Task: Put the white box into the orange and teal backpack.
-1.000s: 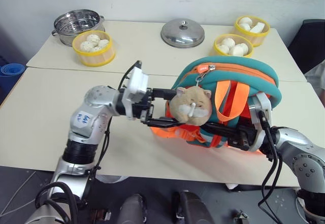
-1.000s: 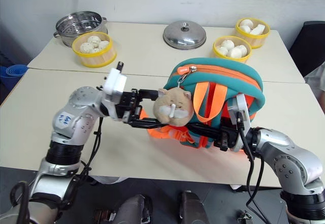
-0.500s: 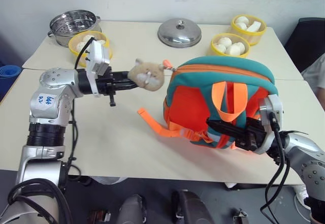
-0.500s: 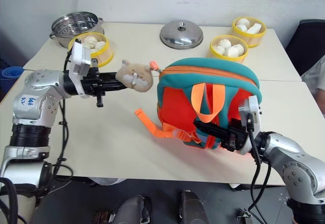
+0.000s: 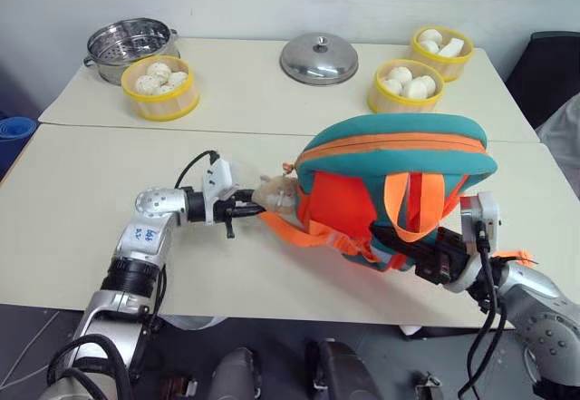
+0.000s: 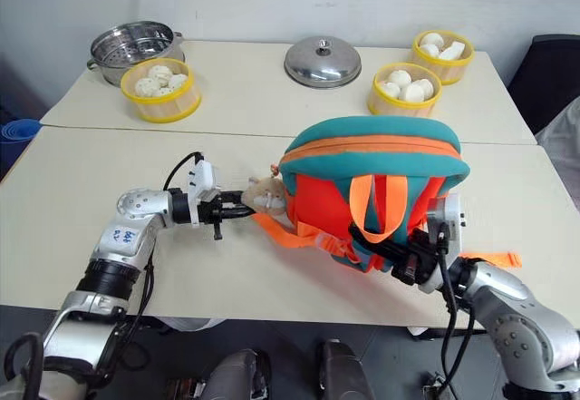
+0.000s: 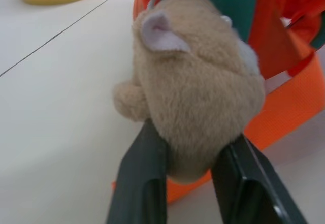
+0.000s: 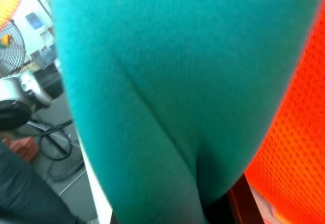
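Left tool lowered plush toy beside backpack.

Teal fabric of the orange and teal backpack close up, orange mesh panel alongside

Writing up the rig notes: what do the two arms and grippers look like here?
Both arms are silver-grey metal with black ribbed joint sections and loose black cables. The left arm carries a small white sticker with blue handwriting. Each wrist bears a white boxy camera module. The left gripper has two flat black fingers; the right gripper is likewise black.
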Robot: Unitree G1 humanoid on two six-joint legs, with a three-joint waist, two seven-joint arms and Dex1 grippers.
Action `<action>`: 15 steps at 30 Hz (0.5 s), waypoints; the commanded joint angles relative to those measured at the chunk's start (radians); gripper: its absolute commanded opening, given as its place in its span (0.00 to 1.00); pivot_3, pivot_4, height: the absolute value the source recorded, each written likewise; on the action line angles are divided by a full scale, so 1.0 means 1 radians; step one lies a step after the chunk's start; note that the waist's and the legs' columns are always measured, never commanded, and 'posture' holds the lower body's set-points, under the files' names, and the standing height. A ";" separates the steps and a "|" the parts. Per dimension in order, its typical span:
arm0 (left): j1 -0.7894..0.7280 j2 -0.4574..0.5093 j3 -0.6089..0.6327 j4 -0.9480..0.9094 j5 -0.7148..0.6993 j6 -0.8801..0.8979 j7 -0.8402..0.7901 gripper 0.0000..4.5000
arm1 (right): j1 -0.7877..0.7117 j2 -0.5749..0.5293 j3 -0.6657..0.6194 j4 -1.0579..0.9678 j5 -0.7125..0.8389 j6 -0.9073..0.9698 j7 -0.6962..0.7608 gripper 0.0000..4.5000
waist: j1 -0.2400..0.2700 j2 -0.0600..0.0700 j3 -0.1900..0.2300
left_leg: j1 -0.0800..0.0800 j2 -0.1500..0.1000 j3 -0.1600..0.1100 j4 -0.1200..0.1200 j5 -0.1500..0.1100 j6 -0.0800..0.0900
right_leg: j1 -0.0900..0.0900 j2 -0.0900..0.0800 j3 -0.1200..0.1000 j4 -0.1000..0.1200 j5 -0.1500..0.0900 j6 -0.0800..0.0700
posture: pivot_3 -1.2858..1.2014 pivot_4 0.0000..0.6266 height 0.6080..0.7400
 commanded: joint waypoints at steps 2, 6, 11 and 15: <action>0.113 0.109 0.097 -0.170 -0.070 0.075 -0.021 0.57 | 0.035 -0.026 -0.008 -0.018 -0.118 -0.140 0.070 0.34 | 0.003 0.000 0.000 | 0.000 0.000 0.000 0.000 0.000 0.000 | 0.000 0.000 0.000 0.000 0.000 0.000 | 0.52 0.24 1.00; 0.259 0.216 0.199 -0.238 -0.079 0.063 -0.017 0.86 | 0.138 -0.102 -0.127 -0.004 -0.174 -0.250 0.182 0.66 | 0.003 0.000 0.000 | 0.001 0.000 0.000 -0.001 0.000 0.000 | 0.000 0.000 0.000 -0.001 0.000 -0.001 | 0.52 0.24 1.00; 0.569 0.266 0.365 -0.413 -0.122 0.009 -0.043 1.00 | 0.240 -0.245 -0.300 0.300 -0.291 -0.477 0.412 0.99 | 0.003 0.000 0.000 | 0.006 0.000 -0.001 -0.002 -0.005 0.004 | 0.009 -0.001 -0.001 -0.006 0.000 -0.001 | 0.52 0.24 1.00; 0.712 0.255 0.431 -0.496 -0.124 0.000 0.000 1.00 | 0.154 -0.291 -0.290 0.551 -0.389 -0.706 0.507 0.99 | 0.002 0.000 0.000 | 0.007 0.000 0.000 -0.001 -0.007 0.007 | 0.010 -0.003 -0.001 -0.008 0.000 -0.001 | 0.52 0.24 1.00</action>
